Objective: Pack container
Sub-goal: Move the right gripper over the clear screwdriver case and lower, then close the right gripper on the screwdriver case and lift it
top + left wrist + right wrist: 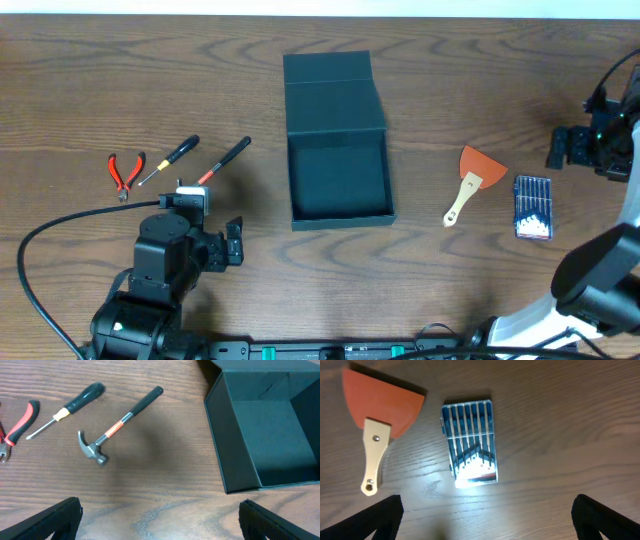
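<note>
The container [340,178] is sitting open near the middle of the tabletop [90,70], a little toward the edge farthest from the arms. Its lid [333,95] is lying swung back toward that edge, so the cavity is facing straight up with nothing blocking a drop from above, and it is showing empty inside. The tools are lying in two groups, apparently so that each arm is getting its own share. Between the container and the left edge, red-handled pliers [125,170], a screwdriver [170,160] and a hammer [225,158] are resting apart from one another. Toward the right edge, an orange scraper [472,180] and a clear case of small drivers [532,205] are lying just beside each other, not touching. The left pincer [160,510] is hovering with its jaws standing wide apart and holding nothing. The hammer is lying ahead of it and the container's near left corner is off to its right, a stance that is looking like preparation for straddling the hammer's handle. The right pincer [487,505] is likewise gaping and empty, hanging above the case with the scraper off to one side. Judging from this, the packing is not yet beginning: every tool is lying outside the container.
</note>
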Robot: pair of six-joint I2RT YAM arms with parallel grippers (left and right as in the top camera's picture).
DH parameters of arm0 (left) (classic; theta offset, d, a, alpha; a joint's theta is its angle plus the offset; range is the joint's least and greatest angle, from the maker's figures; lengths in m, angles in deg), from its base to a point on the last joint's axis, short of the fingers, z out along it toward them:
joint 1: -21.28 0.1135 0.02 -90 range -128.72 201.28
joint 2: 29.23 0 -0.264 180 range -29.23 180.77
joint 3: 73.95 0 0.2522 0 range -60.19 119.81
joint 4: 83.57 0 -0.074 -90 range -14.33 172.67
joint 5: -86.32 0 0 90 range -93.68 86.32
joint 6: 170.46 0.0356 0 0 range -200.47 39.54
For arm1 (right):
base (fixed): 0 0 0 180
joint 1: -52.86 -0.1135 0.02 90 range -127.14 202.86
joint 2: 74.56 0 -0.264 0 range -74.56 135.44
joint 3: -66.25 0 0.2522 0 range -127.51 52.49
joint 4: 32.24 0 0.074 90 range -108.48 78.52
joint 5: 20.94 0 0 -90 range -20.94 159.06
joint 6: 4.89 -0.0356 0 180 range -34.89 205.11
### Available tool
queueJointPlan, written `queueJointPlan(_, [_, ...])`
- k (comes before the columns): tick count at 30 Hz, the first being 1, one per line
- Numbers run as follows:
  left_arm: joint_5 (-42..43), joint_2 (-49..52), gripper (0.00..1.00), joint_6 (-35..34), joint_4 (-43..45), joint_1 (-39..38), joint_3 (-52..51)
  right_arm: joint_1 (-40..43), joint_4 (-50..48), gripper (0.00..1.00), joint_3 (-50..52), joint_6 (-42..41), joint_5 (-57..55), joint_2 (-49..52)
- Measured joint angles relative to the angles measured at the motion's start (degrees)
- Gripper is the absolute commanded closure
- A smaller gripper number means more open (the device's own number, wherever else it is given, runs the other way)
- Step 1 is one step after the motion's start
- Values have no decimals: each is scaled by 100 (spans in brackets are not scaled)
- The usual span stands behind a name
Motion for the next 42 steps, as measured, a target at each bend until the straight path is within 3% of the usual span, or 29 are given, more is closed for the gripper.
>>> queueJointPlan(10, [-203, 0, 1, -22, 2, 0, 0, -4, -555, 1, 507, 146, 103, 280])
queueJointPlan(21, [-232, 0, 1, -22, 4, 0, 0, -33, -2002, 1, 2393, 240, 245, 289])
queueJointPlan(42, [-232, 0, 1, -24, 2, 0, 0, -33, -3104, 1, 3012, 243, 487, 289])
